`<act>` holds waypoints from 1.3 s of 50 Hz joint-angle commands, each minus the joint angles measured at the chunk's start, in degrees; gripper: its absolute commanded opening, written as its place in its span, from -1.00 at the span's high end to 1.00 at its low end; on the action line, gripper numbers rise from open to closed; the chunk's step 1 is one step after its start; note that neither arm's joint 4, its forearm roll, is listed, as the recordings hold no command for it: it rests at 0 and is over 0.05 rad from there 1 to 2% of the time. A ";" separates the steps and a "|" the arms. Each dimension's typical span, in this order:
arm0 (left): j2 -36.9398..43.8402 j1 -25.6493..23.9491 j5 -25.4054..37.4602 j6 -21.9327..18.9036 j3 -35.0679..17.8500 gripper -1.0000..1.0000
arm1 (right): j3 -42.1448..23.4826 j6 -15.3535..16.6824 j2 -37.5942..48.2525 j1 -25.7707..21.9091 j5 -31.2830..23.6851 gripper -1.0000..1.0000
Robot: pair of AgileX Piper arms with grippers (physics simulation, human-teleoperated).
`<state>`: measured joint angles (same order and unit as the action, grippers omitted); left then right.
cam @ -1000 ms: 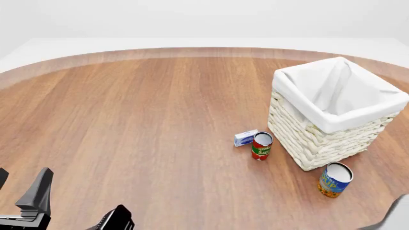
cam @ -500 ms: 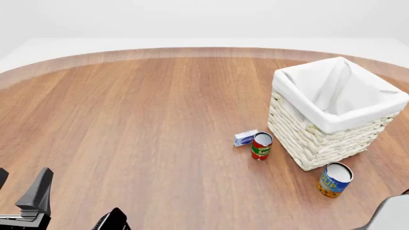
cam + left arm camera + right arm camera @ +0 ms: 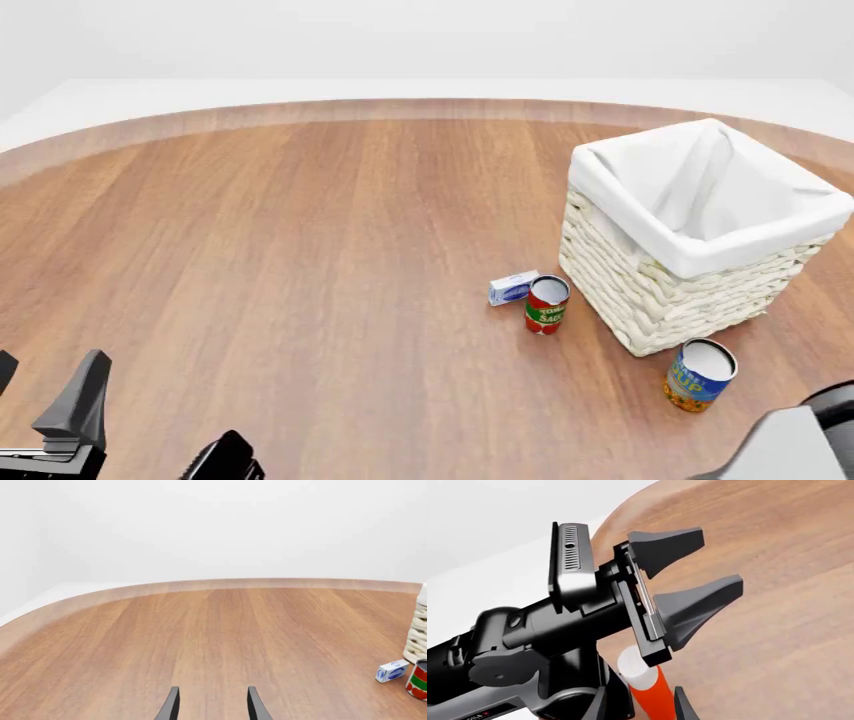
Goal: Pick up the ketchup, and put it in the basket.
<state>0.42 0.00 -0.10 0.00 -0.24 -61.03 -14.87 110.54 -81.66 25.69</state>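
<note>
The ketchup [image 3: 645, 692], a red-orange bottle with a white cap, shows only in the right wrist view. It stands between the two fingers of my right gripper [image 3: 640, 707], which is open with a gap on each side of the bottle. In the front view only the right arm's grey body [image 3: 790, 448] shows, at the bottom right. The cream wicker basket [image 3: 627, 275] with a white lining stands at the right, its edge also in the left wrist view [image 3: 417, 635]. My left gripper [image 3: 154, 440] is open and empty at the lower left, and shows as well in the right wrist view [image 3: 720, 557].
A red-and-green can [image 3: 546, 305] and a small blue-and-white box [image 3: 513, 288] stand just left of the basket. A blue-and-yellow can [image 3: 699, 375] stands in front of it. The can [image 3: 419, 680] and the box [image 3: 391, 671] also appear in the left wrist view.
The right arm's grey body has come further into the front view at the bottom right. The left gripper's inner finger has sunk a little lower in the picture.
</note>
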 commanded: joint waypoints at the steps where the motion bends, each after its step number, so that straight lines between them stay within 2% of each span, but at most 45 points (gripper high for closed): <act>1: 0.00 0.00 0.00 0.00 0.00 -1.00 | -1.88 -0.03 2.03 0.22 -0.76 -1.00; 65: 0.00 0.00 0.00 0.00 0.00 -1.00 | -9.25 0.29 9.29 1.14 -4.00 -1.00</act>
<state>0.42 0.00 -0.10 0.00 -0.24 -69.37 -14.66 119.14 -80.75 22.23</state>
